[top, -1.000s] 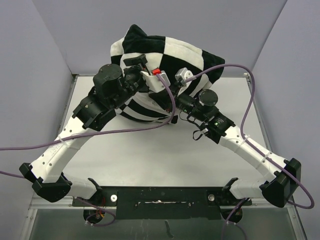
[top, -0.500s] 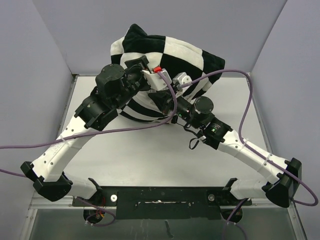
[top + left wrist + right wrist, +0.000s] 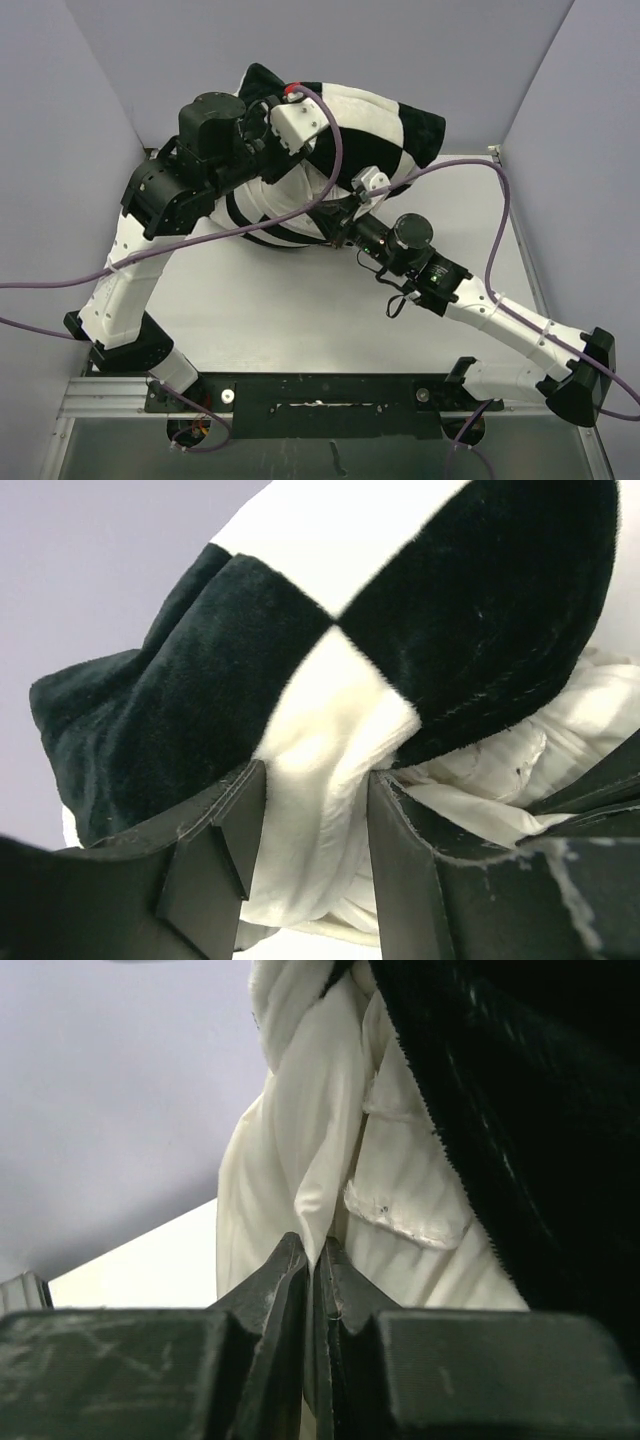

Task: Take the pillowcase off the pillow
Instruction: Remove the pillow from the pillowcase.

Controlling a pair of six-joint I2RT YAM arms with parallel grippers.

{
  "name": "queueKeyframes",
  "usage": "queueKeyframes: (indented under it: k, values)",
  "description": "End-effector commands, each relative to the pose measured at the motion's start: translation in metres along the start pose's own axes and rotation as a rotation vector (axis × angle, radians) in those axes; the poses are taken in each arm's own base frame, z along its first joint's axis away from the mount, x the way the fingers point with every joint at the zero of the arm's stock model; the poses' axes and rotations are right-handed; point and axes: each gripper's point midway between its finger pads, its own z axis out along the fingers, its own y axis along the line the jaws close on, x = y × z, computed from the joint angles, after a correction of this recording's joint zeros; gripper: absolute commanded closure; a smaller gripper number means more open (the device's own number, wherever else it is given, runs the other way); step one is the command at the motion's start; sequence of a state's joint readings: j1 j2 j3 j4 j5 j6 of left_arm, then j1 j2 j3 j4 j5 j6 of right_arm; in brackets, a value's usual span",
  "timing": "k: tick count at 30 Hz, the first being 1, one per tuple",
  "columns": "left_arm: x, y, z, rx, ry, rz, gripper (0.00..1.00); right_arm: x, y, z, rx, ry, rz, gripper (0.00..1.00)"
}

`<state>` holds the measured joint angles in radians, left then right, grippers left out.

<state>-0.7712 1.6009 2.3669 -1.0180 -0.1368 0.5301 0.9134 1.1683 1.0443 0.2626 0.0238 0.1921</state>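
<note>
The black-and-white checkered pillowcase (image 3: 370, 115) hangs lifted above the back of the table. My left gripper (image 3: 262, 118) is high at its upper left corner. In the left wrist view that gripper (image 3: 315, 820) is closing on a bunched white square of the pillowcase (image 3: 330, 720). The plain white pillow (image 3: 560, 730) shows inside the case's open edge. My right gripper (image 3: 332, 222) is low under the case. In the right wrist view it (image 3: 315, 1255) is shut on a thin fold of the white pillow (image 3: 300, 1160), with the black edge of the pillowcase (image 3: 520, 1110) to the right.
The white table (image 3: 300, 310) lies below, with grey walls close at the back and both sides. Purple cables (image 3: 495, 220) loop from each wrist over the table and out past its edges. The metal rail (image 3: 320, 395) with the arm bases runs along the near edge.
My left gripper has turned almost in place, closing on the pillowcase corner. My right gripper stays shut on the pillow and has shifted slightly to the right and down.
</note>
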Motion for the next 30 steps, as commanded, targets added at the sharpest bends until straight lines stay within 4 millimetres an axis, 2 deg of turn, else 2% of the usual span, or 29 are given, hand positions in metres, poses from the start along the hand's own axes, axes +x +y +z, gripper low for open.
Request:
queueKeyframes:
  k: [1,3,5,7,9,10,11,12,13,14,16,18,21,24,26,30]
  values:
    - [-0.095,0.129,-0.097,-0.532,-0.425,-0.208,1.0,0.105,-0.012,-0.036,0.011,0.342,0.05,1.0]
    - [-0.101,0.151,-0.116,-0.669,-0.479,-0.214,1.0,0.114,-0.018,-0.041,0.027,0.358,0.061,1.0]
    - [-0.102,0.157,-0.128,-0.707,-0.507,-0.215,1.0,0.124,-0.022,-0.045,0.045,0.373,0.063,1.0]
    - [-0.099,0.152,-0.125,-0.685,-0.495,-0.209,1.0,0.13,-0.025,-0.047,0.06,0.382,0.066,1.0]
    - [-0.091,0.143,-0.115,-0.643,-0.45,-0.197,1.0,0.128,-0.025,-0.046,0.059,0.377,0.067,1.0]
    - [-0.084,0.131,-0.104,-0.582,-0.411,-0.179,1.0,0.122,-0.023,-0.044,0.053,0.363,0.07,1.0]
    - [-0.072,0.11,-0.089,-0.474,-0.347,-0.146,1.0,0.114,-0.02,-0.041,0.042,0.347,0.072,1.0]
    - [-0.058,0.08,-0.077,-0.322,-0.289,-0.103,1.0,0.107,-0.018,-0.039,0.034,0.335,0.072,1.0]
    - [-0.043,0.04,-0.07,-0.132,-0.244,-0.063,0.95,0.098,-0.016,-0.036,0.028,0.319,0.074,1.0]
    - [-0.035,0.015,-0.071,-0.031,-0.237,-0.04,0.87,0.089,-0.014,-0.034,0.02,0.302,0.077,1.0]
    - [-0.023,-0.015,-0.076,0.042,-0.267,0.024,0.69,0.069,-0.009,-0.031,-0.005,0.259,0.084,1.0]
    - [-0.005,-0.033,-0.08,0.049,-0.272,0.109,0.6,0.048,-0.003,-0.027,-0.04,0.218,0.089,1.0]
    - [0.034,-0.063,-0.079,0.167,-0.151,0.134,0.42,0.019,0.008,-0.021,-0.096,0.174,0.089,1.0]
    - [0.058,-0.09,-0.083,0.288,-0.079,0.173,0.36,-0.002,0.016,-0.014,-0.14,0.146,0.076,1.0]
    - [0.065,-0.091,-0.075,0.265,-0.058,0.222,0.35,-0.007,0.023,-0.01,-0.174,0.143,0.075,1.0]
    - [0.061,-0.084,-0.063,0.213,-0.098,0.362,0.33,-0.011,0.043,-0.003,-0.252,0.151,0.072,1.0]
